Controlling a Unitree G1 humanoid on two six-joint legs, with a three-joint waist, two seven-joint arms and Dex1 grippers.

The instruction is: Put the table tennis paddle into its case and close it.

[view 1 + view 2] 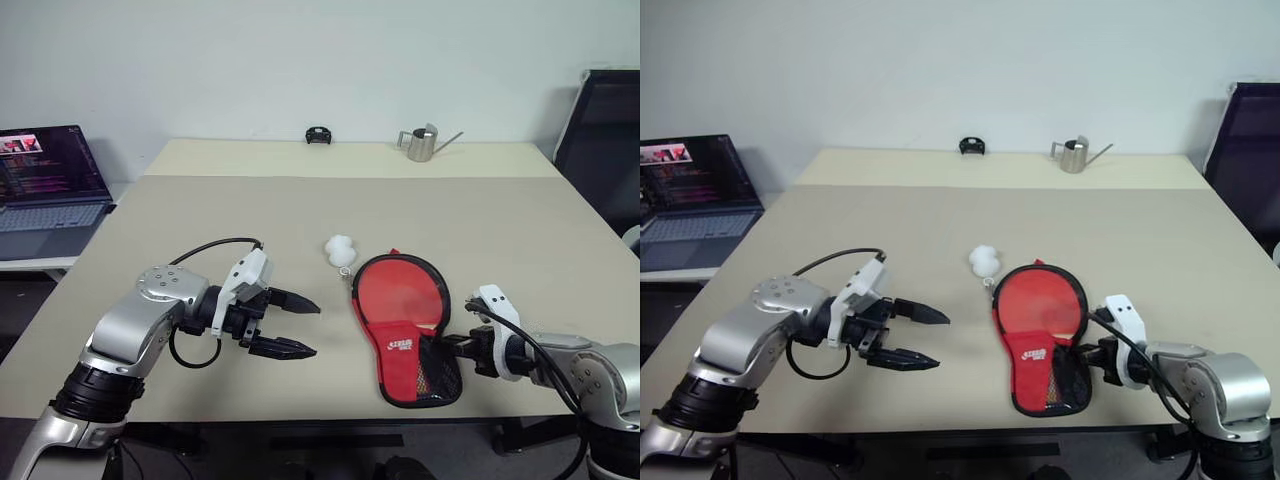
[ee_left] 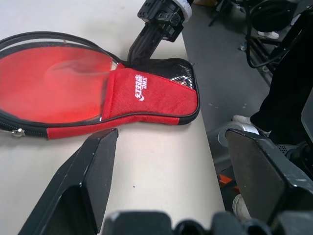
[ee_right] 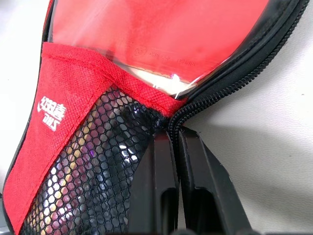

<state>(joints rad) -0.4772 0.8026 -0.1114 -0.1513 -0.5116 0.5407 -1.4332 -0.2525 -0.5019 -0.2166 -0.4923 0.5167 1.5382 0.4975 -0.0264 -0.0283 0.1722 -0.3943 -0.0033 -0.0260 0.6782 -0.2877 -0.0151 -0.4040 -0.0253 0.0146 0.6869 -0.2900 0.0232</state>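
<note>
The right gripper [image 3: 168,147], fingers pressed together, is touching the zipper edge at the narrow end of the soft red-and-black paddle-shaped case [image 1: 405,325], whose long axis is running away from the table's near edge. The red rubber paddle [image 1: 400,295] is lying inside. The left gripper [image 1: 290,325] is hanging spread wide, well apart from the case.

Even, soft indoor light, faint shadows on the pale counter [image 1: 300,210], glossy sheen on the red paddle [image 3: 161,34], laptop screen [image 1: 45,160] glowing, left hand [image 2: 171,196] fingers blurred close-up
</note>
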